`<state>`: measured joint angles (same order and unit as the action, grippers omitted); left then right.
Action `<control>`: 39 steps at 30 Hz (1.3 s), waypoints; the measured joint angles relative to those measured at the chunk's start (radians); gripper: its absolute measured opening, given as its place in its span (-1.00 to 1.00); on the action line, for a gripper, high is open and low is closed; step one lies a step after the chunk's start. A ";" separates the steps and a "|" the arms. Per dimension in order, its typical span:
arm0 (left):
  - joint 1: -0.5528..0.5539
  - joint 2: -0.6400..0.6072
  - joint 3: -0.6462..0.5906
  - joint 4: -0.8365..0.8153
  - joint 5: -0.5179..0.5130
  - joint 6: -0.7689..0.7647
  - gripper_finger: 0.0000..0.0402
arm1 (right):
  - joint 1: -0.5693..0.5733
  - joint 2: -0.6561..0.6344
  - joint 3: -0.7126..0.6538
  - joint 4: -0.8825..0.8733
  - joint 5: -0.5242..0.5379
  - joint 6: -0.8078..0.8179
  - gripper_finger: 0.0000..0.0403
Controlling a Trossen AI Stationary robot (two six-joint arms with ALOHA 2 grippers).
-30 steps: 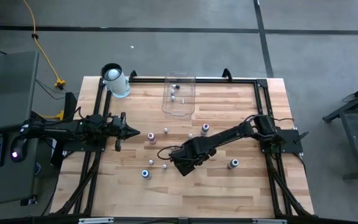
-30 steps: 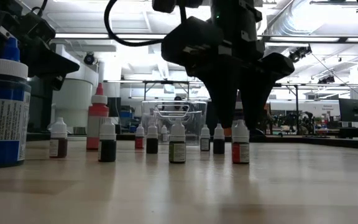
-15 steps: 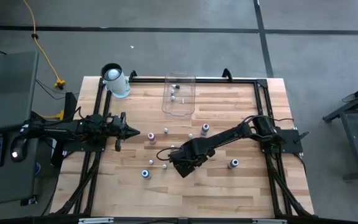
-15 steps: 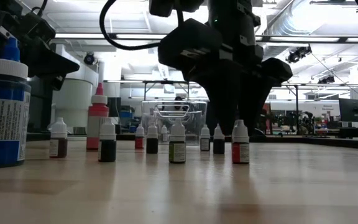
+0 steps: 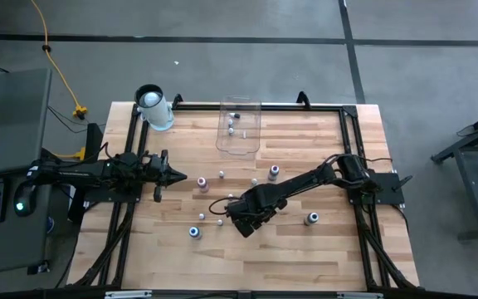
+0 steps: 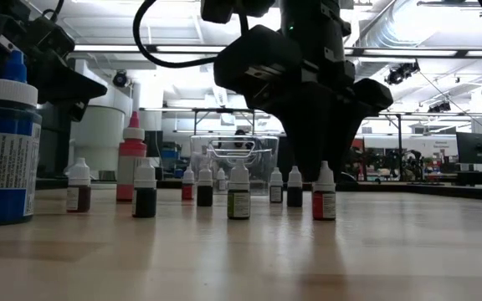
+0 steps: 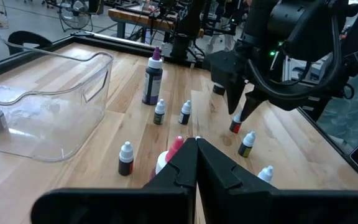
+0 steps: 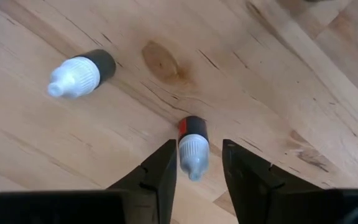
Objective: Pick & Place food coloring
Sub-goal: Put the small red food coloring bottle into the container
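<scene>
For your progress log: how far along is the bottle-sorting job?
Done: a few tiny bottles lie in the clear plastic rectangular bin. In hand: the right tool straddles a small red-labelled white-capped bottle, not yet gripped. Left: other bottles stand on the wooden table; the left tool waits shut.

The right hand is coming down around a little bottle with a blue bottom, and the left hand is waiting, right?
Not quite. The little bottle between the right hand's fingers has a red bottom, not blue, as the right wrist view shows. The left hand does wait at the table's left side.
</scene>
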<state>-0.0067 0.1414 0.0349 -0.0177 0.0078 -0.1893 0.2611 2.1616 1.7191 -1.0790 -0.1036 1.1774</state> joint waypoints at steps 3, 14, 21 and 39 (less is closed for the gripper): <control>0.000 0.000 0.000 0.000 0.000 0.000 -1.00 | 0.001 0.000 0.000 0.000 -0.008 0.000 -0.42; 0.000 0.000 0.000 0.000 0.000 0.000 -1.00 | 0.001 0.000 0.000 0.000 -0.016 -0.007 -0.42; 0.000 0.000 0.000 0.000 0.000 0.000 -1.00 | 0.001 0.000 0.000 -0.001 -0.019 -0.012 -0.51; 0.000 0.000 0.000 0.000 0.000 0.000 -1.00 | 0.003 -0.001 0.000 -0.001 -0.023 -0.031 -0.77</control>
<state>-0.0070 0.1416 0.0348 -0.0177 0.0078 -0.1894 0.2640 2.1605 1.7191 -1.0798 -0.1267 1.1465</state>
